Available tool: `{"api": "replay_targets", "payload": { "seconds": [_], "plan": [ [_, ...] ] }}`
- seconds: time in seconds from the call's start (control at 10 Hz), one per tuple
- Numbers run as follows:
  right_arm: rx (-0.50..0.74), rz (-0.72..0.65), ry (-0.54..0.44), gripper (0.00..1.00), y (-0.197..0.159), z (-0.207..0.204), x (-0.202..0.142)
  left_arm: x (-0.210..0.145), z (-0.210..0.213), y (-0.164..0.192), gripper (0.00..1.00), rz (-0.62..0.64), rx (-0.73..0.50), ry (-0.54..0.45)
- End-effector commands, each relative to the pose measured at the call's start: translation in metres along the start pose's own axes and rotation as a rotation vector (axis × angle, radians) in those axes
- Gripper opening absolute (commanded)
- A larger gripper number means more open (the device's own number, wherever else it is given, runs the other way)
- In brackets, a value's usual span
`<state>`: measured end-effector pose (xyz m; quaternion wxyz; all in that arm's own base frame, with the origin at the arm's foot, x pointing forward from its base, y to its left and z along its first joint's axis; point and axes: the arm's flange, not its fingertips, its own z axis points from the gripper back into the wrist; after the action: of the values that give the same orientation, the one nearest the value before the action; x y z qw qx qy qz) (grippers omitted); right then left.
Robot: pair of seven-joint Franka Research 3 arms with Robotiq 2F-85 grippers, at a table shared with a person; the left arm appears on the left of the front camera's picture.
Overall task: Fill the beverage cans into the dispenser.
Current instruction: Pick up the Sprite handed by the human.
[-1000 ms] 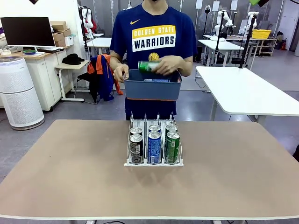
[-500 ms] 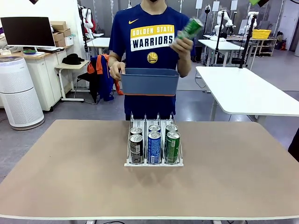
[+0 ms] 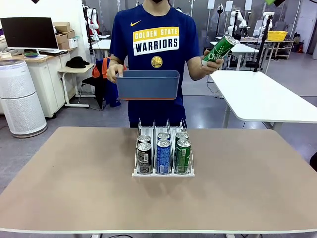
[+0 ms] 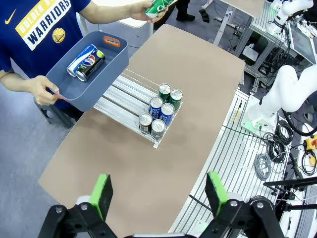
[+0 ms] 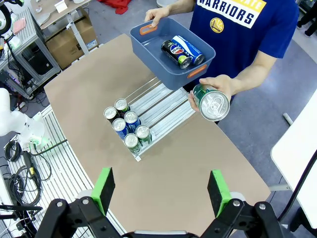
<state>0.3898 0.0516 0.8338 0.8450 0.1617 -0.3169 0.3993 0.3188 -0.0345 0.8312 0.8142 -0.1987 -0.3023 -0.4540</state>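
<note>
My left pincer point(image 4: 159, 192) and right pincer point(image 5: 162, 191) gape empty. The white wire-lane dispenser point(image 3: 162, 174), table centre, holds six slim metal cans point(image 3: 163, 157). At twelve o'clock a person's blue-grey plastic bin point(image 3: 148, 87) holds two more cans point(image 5: 176, 53).

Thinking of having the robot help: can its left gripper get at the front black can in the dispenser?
Probably yes: the left gripper hangs open above the table, nothing lies between, and the front black can stands uncovered, though a blue can crowds it.
</note>
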Motion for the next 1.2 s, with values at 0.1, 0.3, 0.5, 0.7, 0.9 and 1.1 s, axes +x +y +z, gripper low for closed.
{"api": "replay_targets", "payload": {
  "seconds": [0.1,0.3,0.5,0.7,0.9,1.1],
  "plan": [
    [0.003,-0.014,-0.001,1.00,0.003,0.001,0.000,-0.001,0.000,0.000,1.00,-0.001,0.012,0.003],
    [0.003,-0.014,-0.001,1.00,0.003,0.001,0.000,-0.001,0.000,0.000,1.00,-0.001,0.012,0.003],
    [0.003,-0.014,-0.001,1.00,0.003,0.001,0.000,-0.001,0.000,0.000,1.00,-0.001,0.012,0.003],
    [0.003,-0.014,-0.001,1.00,0.003,0.001,0.000,-0.001,0.000,0.000,1.00,-0.001,0.012,0.003],
    [0.003,-0.014,-0.001,1.00,0.003,0.001,0.000,-0.001,0.000,0.000,1.00,-0.001,0.012,0.003],
    [-0.004,0.047,0.042,1.00,-0.016,-0.011,0.003,-0.001,0.000,0.000,1.00,-0.001,0.012,0.003]
  ]
}}
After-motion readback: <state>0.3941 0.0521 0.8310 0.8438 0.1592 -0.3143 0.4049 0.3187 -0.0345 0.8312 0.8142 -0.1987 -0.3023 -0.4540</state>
